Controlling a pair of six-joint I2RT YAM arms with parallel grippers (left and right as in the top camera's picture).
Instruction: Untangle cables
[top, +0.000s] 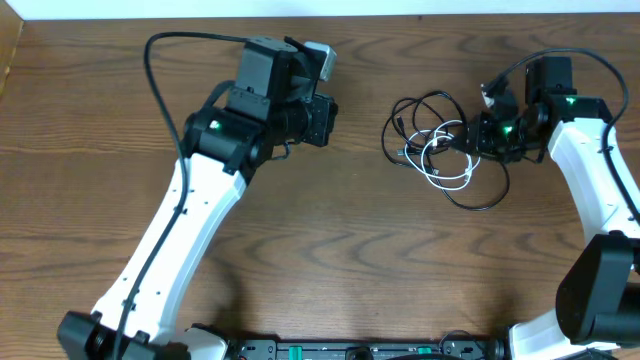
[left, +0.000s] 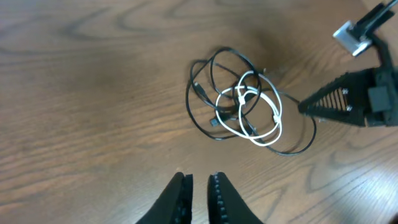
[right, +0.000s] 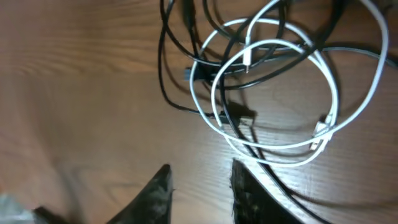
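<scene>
- The cables sit on the right half of the table, in one loose tangle that lies flat on the wood.
- From overhead, the tangle's long axis runs diagonally from far-left to near-right.
- The white cable makes two overlapping loops in the middle and near part of the tangle. In the right wrist view, one small white plug end lies on the loop's right side.
- The black cables loop wider around and through the white one, reaching furthest to the far-left and to the near-right.
- In the right wrist view, a black plug end lies inside the white loops and points right.
- My right arm rises along the right edge of the table, and its wrist bends left toward the tangle.
- The right gripper is at the tangle's right edge. Its fingers are parted with bare wood between them, grasping nothing. A black strand runs just beside one finger, and I cannot tell whether they touch.
- My left arm stretches diagonally from the near-left base to the far middle of the table, with its wrist turned right.
- The left gripper points toward the cables but is well apart from them. Its fingers are only barely parted, with a thin slit between them, and hold nothing.
</scene>
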